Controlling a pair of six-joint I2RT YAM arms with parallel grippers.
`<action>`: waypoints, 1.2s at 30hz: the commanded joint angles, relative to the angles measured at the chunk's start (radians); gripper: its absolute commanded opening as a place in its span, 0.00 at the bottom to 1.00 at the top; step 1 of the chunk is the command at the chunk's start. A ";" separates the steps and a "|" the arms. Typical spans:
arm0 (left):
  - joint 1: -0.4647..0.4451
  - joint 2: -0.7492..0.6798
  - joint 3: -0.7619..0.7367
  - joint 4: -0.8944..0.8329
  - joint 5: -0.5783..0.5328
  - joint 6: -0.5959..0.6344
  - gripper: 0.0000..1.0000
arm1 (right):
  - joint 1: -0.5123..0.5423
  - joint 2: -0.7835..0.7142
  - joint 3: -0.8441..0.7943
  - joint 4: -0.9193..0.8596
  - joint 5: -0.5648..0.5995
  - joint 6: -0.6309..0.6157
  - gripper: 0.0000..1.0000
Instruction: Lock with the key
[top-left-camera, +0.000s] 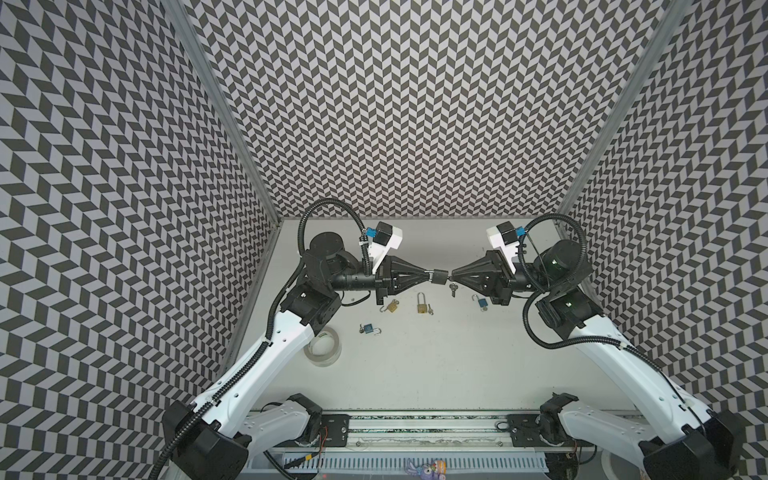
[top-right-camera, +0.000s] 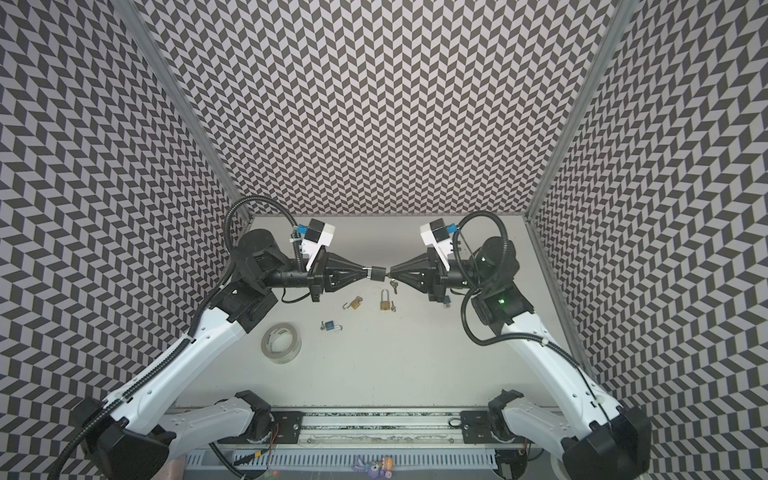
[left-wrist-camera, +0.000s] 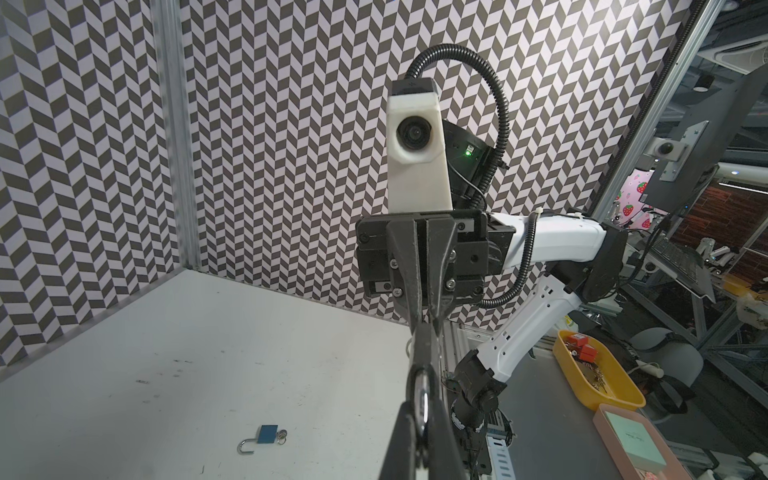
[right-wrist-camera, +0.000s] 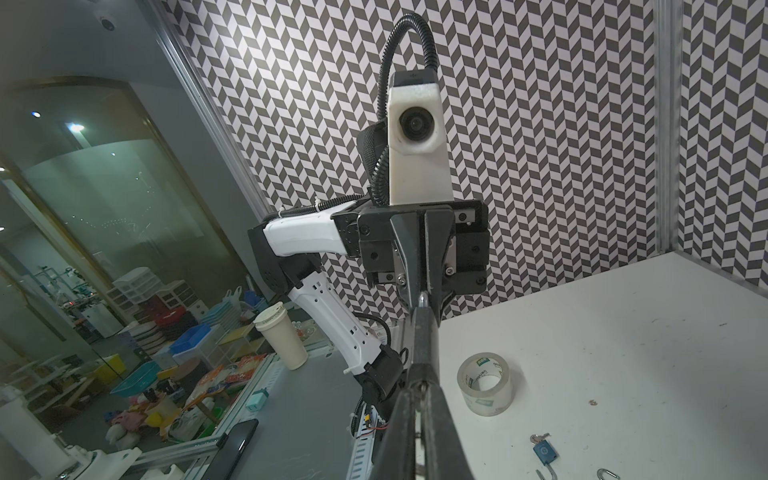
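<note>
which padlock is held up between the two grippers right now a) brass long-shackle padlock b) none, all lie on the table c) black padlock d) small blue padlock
c: the black padlock hangs clear of the white table, its silver shackle in the shut left gripper and the key at its other end in the shut right gripper.

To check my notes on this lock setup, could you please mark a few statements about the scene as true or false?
The black padlock hangs in the air between the left gripper and right gripper. True.
The tape lies on the right arm's side. False: the left arm's.
The blue padlock near the right arm has its shackle open. True.
The left gripper is wide open. False: it is shut on the black padlock's shackle.
Keys dangle under the right gripper. True.
</note>
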 joint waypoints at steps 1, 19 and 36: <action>-0.008 0.001 0.021 0.027 0.005 0.013 0.00 | 0.009 -0.009 0.020 0.013 -0.002 -0.011 0.03; 0.066 -0.051 0.042 -0.064 -0.025 0.054 0.00 | -0.005 -0.116 -0.014 -0.017 0.106 -0.086 0.00; 0.036 0.077 0.084 -0.275 -0.381 0.108 0.00 | -0.005 -0.213 -0.249 -0.156 0.804 -0.023 0.00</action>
